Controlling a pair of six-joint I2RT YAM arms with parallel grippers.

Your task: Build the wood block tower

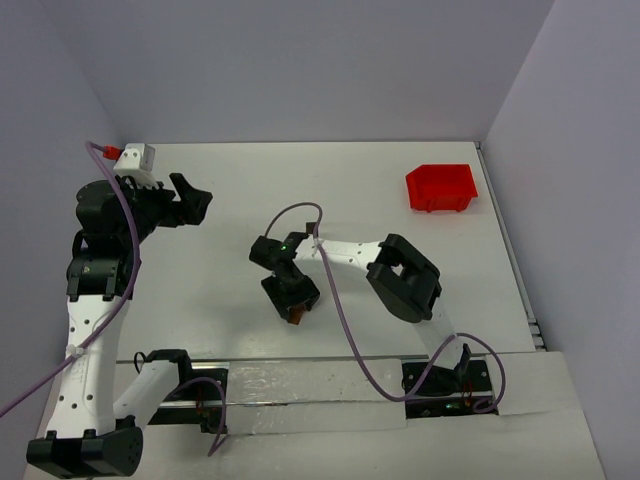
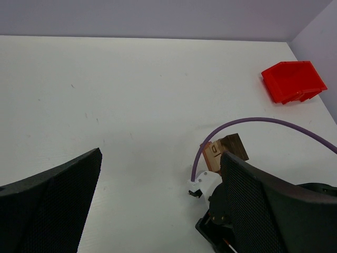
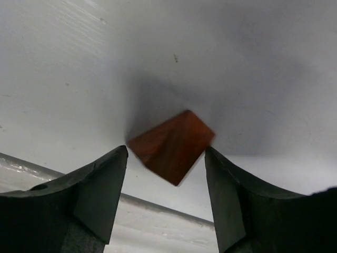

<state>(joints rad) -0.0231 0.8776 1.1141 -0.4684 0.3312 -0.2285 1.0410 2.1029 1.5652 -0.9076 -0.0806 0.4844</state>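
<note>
Right wrist view shows the reddish-brown wooden cube [image 3: 171, 146] at frame centre between the right gripper [image 3: 166, 153] fingers, corner-on to both, jaws narrow, grip undeterminable; left gripper [image 1: 194, 200] gapes wide, farther off.

Overall: bright, even, diffuse light on the white counter [image 1: 350, 180]
Top view: sharp; soft grey shadows under the arms [image 1: 350, 255]; glare on the glossy strip [image 1: 300, 385] near them
Left wrist view: crisp far off; left end effector [image 2: 160, 158] dark, soft near the lens
Right wrist view: dimmest; broad shadow around the reddish-brown block [image 3: 171, 146]; its left corner smeared; right end effector [image 3: 166, 153] unfocused
</note>
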